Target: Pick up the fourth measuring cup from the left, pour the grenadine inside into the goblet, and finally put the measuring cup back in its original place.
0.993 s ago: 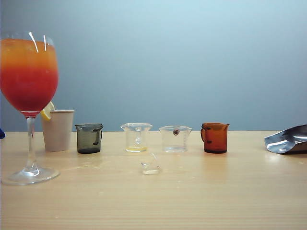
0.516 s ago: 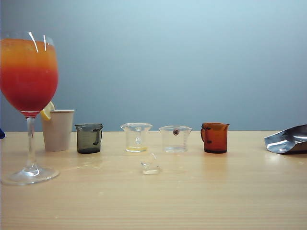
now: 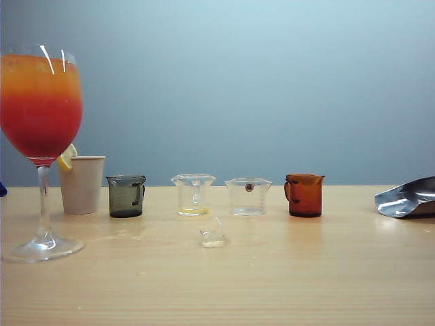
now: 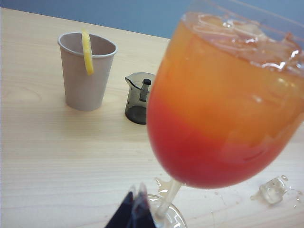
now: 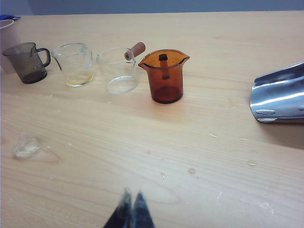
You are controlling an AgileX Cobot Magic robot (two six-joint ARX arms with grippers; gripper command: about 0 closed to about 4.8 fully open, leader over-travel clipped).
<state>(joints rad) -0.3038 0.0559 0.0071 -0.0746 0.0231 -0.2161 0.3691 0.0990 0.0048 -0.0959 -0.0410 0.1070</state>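
The fourth measuring cup (image 3: 304,195) (image 5: 164,76), amber-brown with a spout and handle, stands upright at the right end of the row; only a dark film shows at its bottom. The goblet (image 3: 41,122) (image 4: 223,109) stands at the left, its drink orange above and red with grenadine (image 3: 39,129) (image 4: 209,156) below. My left gripper (image 4: 135,192) is shut and empty, close by the goblet's stem and foot. My right gripper (image 5: 132,195) is shut and empty, over bare table well short of the amber cup. Neither gripper shows in the exterior view.
A white paper cup (image 3: 82,184) with a lemon slice stands behind the goblet. A smoky grey cup (image 3: 126,195) and two clear cups (image 3: 194,194) (image 3: 248,196) fill the row. An ice cube (image 3: 213,234) lies in front. A silver scoop (image 3: 408,198) lies at the right.
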